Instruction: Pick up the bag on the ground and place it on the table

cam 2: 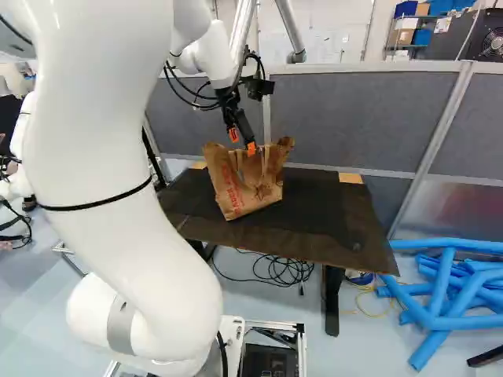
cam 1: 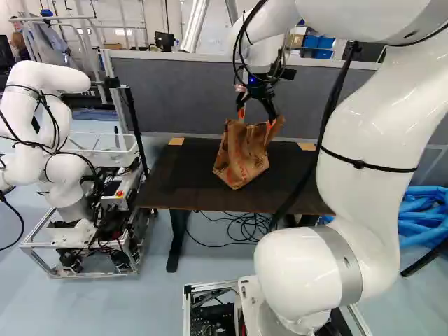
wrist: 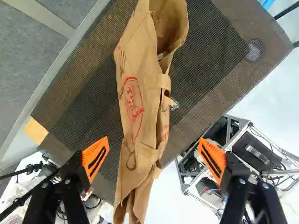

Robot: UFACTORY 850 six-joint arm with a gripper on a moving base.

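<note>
The brown bag with red print (cam 1: 241, 157) stands upright on the dark-topped table (cam 2: 346, 228), its mouth partly agape, in front of the grey partition (cam 2: 338, 118). Over it, the black two-finger gripper (cam 1: 256, 119) is released, its orange pads (wrist: 95, 157) spread wide on either side of the bag and touching neither face. Black cables (cam 1: 248, 225) lie coiled on the floor beneath the table, and blue tubes (cam 2: 440, 302) are heaped at the right of the right base view.
</note>
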